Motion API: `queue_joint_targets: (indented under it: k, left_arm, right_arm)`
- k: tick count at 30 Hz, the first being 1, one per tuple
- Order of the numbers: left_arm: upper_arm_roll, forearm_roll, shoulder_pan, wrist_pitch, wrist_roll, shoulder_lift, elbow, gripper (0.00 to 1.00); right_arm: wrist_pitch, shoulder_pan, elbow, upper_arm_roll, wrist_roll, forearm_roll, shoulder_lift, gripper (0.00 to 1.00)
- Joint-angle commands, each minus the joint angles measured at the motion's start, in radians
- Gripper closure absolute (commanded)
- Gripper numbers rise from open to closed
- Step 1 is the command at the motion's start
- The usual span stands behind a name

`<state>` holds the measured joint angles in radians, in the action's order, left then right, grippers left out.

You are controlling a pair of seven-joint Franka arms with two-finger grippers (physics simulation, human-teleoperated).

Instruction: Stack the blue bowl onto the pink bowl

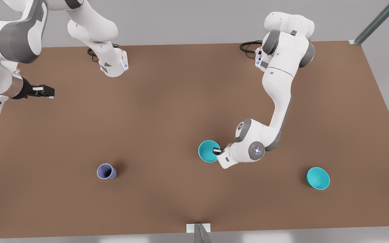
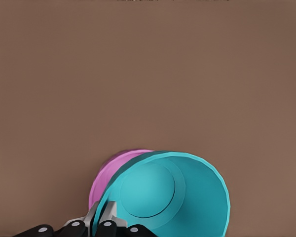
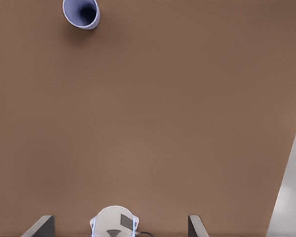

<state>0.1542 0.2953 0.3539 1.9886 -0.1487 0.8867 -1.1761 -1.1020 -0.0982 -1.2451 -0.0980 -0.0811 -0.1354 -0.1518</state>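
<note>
My left gripper (image 1: pixel 216 151) is shut on the rim of a turquoise blue bowl (image 1: pixel 209 151), right of the table's middle in the front view. In the left wrist view the blue bowl (image 2: pixel 163 197) tilts over the pink bowl (image 2: pixel 113 170), whose magenta edge peeks out from beneath it; my left gripper (image 2: pixel 99 219) pinches the near rim. The blue bowl hides the pink bowl in the front view. My right gripper (image 1: pixel 44 91) waits open above the table's far edge at the front view's left, away from both bowls.
A second, identical turquoise bowl (image 1: pixel 318 178) sits near the front view's right edge. A lavender-blue cup (image 1: pixel 106 171) (image 3: pixel 81 12) stands upright at the lower left. Both arms' bases (image 1: pixel 115 65) stand along the brown table's (image 1: pixel 181 101) back edge.
</note>
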Motion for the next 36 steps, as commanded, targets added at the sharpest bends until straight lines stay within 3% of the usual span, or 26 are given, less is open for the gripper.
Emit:
queue_joint_targets:
  k: [1,19,20,21,24,26,29,31,32,36]
  left_arm:
    - [-0.001,0.002,0.0,-0.011,-0.382,0.0,-0.002,0.79]
    - [-0.001,-0.008,0.011,-0.045,-0.378,0.02,-0.005,0.79]
    - [-0.001,-0.008,0.011,-0.045,-0.367,0.02,-0.005,0.44]
    - [-0.001,-0.008,0.011,-0.045,-0.367,0.023,-0.005,0.0]
    - [-0.007,-0.038,0.011,-0.103,-0.37,0.0,-0.004,0.0]
    - [-0.097,-0.133,-0.012,-0.471,-0.332,-0.192,0.009,0.0]
    - [-0.18,-0.297,-0.012,-0.682,0.076,-0.411,0.01,0.0]
    - [-0.189,-0.369,-0.015,-0.688,0.11,-0.547,-0.008,0.0]
    - [-0.182,-0.375,-0.049,-0.582,0.123,-0.672,-0.14,0.0]
    - [-0.183,-0.37,-0.052,-0.642,0.123,-0.677,-0.129,0.0]
  right_arm:
    - [0.001,0.0,0.0,0.0,-0.035,0.0,0.001,0.0]
    - [0.017,0.0,0.0,0.0,-0.029,0.0,-0.006,0.0]
    - [0.016,0.0,0.0,0.0,-0.029,0.0,-0.006,0.0]
    - [0.016,0.0,0.0,0.0,-0.031,0.0,-0.006,0.0]
    - [0.016,0.0,0.0,0.0,-0.031,0.0,-0.006,0.0]
    - [0.016,0.0,0.0,0.0,-0.031,-0.001,-0.006,0.0]
    - [0.004,0.0,0.0,0.0,-0.034,-0.003,-0.006,0.0]
    - [0.001,0.002,0.0,0.0,-0.028,-0.009,-0.005,0.0]
    - [0.001,0.002,0.0,0.0,-0.026,-0.009,-0.003,0.0]
    - [0.002,0.002,0.0,0.0,-0.026,-0.009,-0.002,0.0]
